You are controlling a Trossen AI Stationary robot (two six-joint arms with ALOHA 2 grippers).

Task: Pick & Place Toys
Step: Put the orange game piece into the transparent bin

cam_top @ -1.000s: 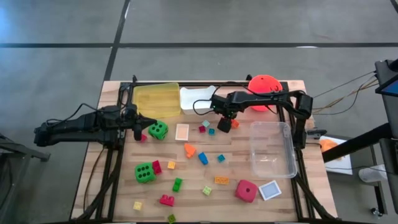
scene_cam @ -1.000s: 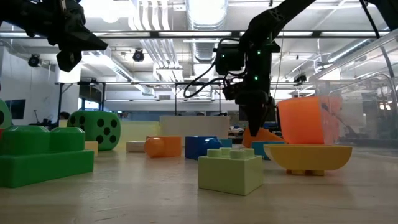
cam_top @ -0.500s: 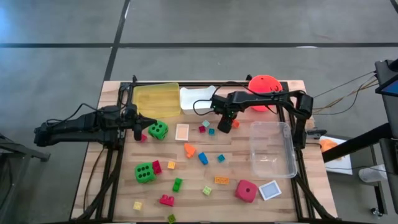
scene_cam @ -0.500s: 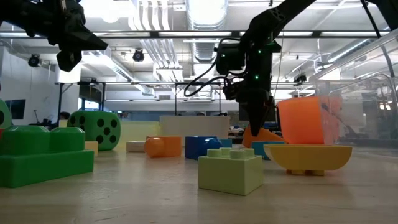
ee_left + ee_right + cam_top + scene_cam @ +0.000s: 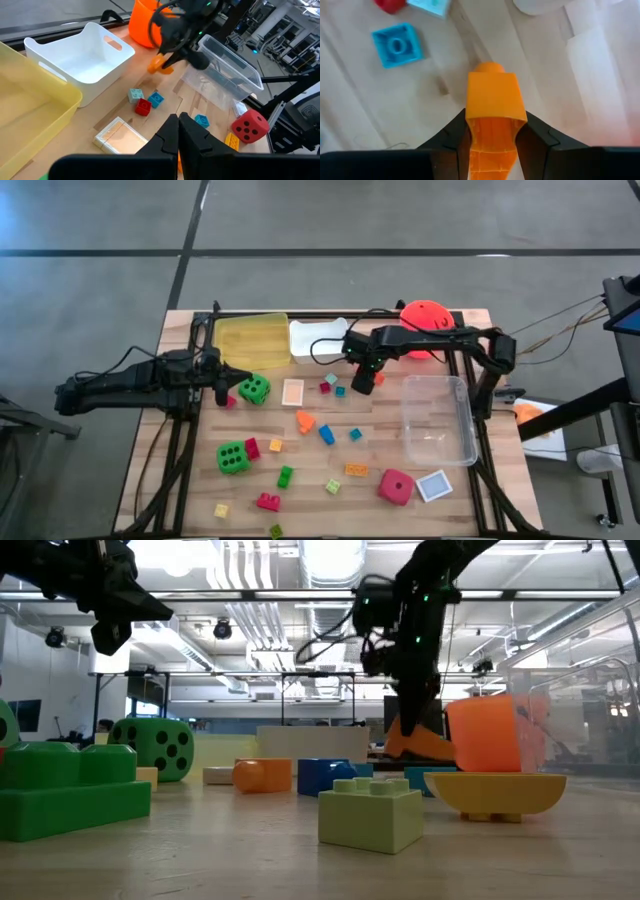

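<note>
Toys lie scattered over the wooden table [image 5: 300,470], which fills the centre of the high view. Clear tray [image 5: 438,420], right of centre; yellow tray [image 5: 253,340] and white tray [image 5: 318,340], upper centre. Green die [image 5: 254,389] sits just right of the left gripper [image 5: 221,389], whose fingers are clenched on nothing. Right gripper [image 5: 492,130], above centre, clamps an orange brick [image 5: 495,102] clear of the tabletop; a blue brick [image 5: 396,45] lies nearby.

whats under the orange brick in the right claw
Bare wooden table lies under the orange brick, which the right claw holds lifted clear. A blue brick sits off to one side. The patch right beneath the brick is clear.
</note>
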